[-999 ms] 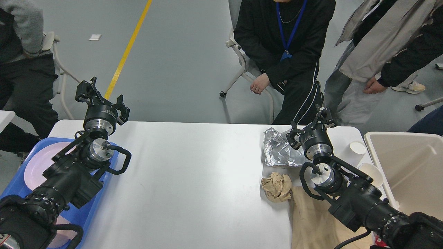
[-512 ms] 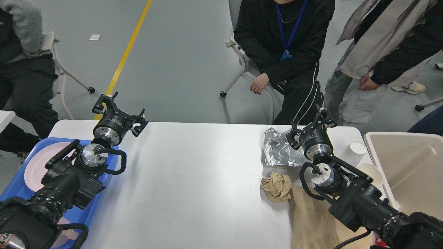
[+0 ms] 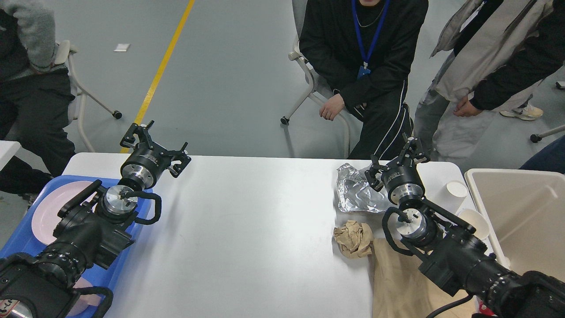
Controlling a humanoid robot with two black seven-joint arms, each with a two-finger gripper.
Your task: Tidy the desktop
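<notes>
The desktop [image 3: 247, 229] is a wide white tabletop. On its right side lie a crumpled sheet of silver foil [image 3: 356, 192], a crumpled brown paper ball [image 3: 353, 238] and a flat brown paper bag [image 3: 397, 282]. Two white paper cups [image 3: 456, 191] [image 3: 474, 222] stand near the right edge. My left gripper [image 3: 155, 145] hangs open over the far left corner, holding nothing. My right gripper [image 3: 397, 161] stands open above the foil's right edge, empty as well.
A blue tray [image 3: 26, 234] with pink plates [image 3: 50, 210] sits at the left edge under my left arm. A beige bin [image 3: 521, 212] stands off the right edge. People sit and stand beyond the far edge, with chairs.
My left gripper has swung right and lower, from beyond the far left corner to over the corner. The right arm has stayed put.
</notes>
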